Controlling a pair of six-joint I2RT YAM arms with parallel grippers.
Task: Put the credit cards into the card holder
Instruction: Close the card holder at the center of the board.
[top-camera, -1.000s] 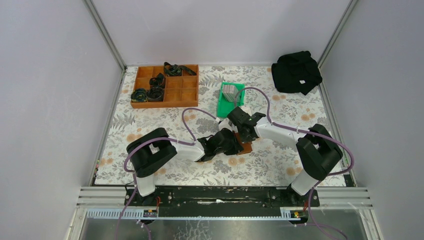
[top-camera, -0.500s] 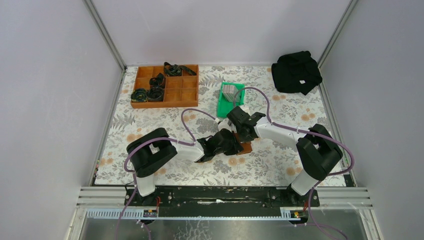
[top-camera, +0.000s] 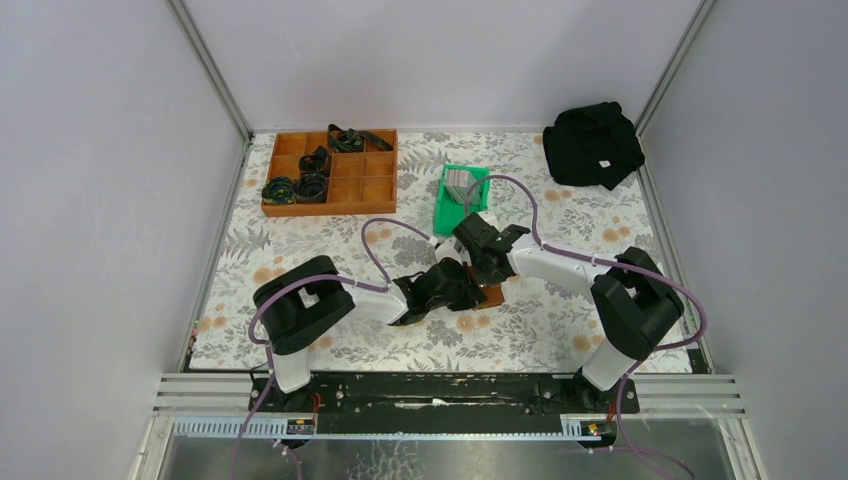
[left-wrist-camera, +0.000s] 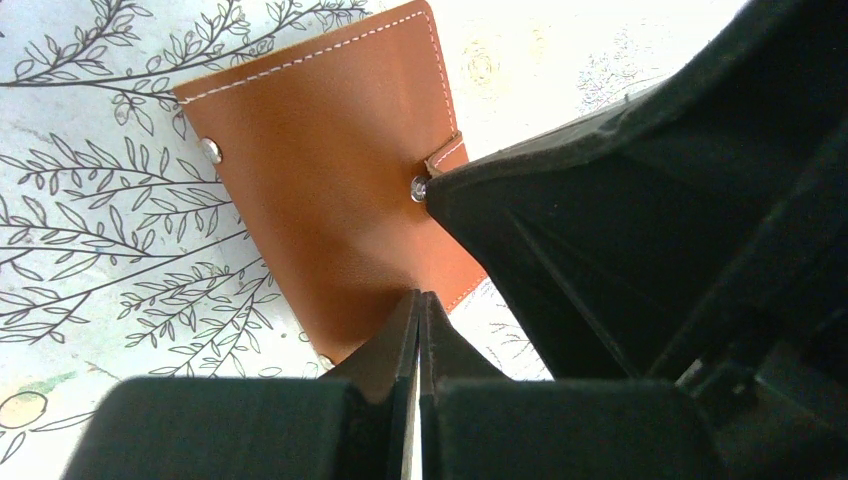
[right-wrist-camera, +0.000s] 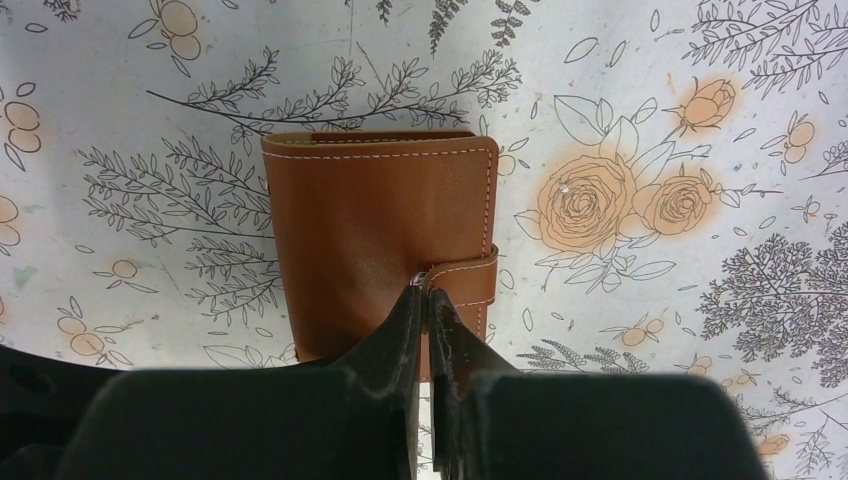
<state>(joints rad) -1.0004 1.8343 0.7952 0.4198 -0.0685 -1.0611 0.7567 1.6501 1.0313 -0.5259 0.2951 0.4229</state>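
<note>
The card holder (top-camera: 490, 295), a brown leather wallet, lies closed on the floral cloth; it also shows in the left wrist view (left-wrist-camera: 330, 180) and the right wrist view (right-wrist-camera: 370, 230). My left gripper (top-camera: 462, 287) (left-wrist-camera: 418, 298) is shut, its tips resting on the wallet's near edge. My right gripper (top-camera: 484, 278) (right-wrist-camera: 424, 290) is shut on the free end of the snap tab (right-wrist-camera: 470, 275), at the snap. The right gripper's black body (left-wrist-camera: 650, 220) fills the right of the left wrist view. The credit cards (top-camera: 459, 184) stand as a grey stack in the green bin (top-camera: 446, 216).
A brown wooden compartment tray (top-camera: 352, 190) with black coiled items stands at the back left. A black bag (top-camera: 592, 143) lies at the back right. The green bin is just behind both grippers.
The right arm has shifted slightly left and back at the wallet. The left arm and the wallet stay about where they were.
</note>
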